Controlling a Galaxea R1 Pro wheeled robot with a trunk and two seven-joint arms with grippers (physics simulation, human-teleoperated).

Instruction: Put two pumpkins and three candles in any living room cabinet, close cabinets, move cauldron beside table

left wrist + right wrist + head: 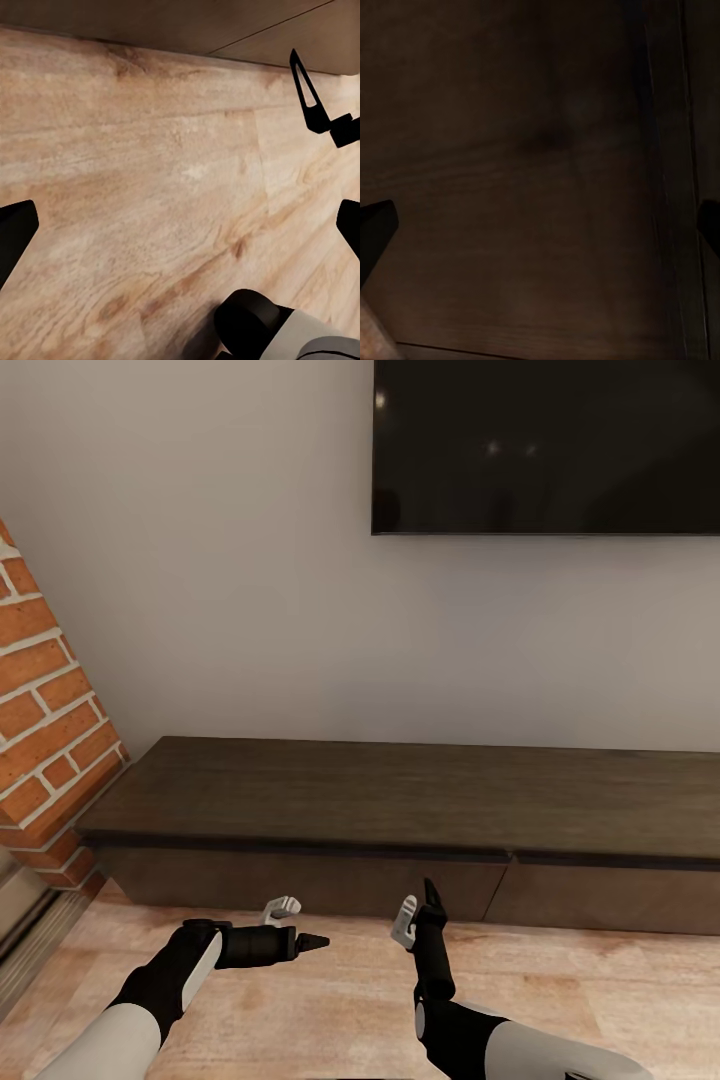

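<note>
The long, low dark-brown wood cabinet (400, 810) stood shut. Before it, right gripper (418, 910) and left gripper (300, 925) hung spread, empty, likely positioned for drawer opening.

head high, facing cabinet (400, 800); right wrist probably close on front.

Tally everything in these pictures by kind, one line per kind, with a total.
Cabinet (dark brown, drawer fronts shut): 1
Wall-mounted TV: 1
Red brick chimney: 1
Grippers: 2, the left gripper and the right gripper, both empty
Total: 5
</note>
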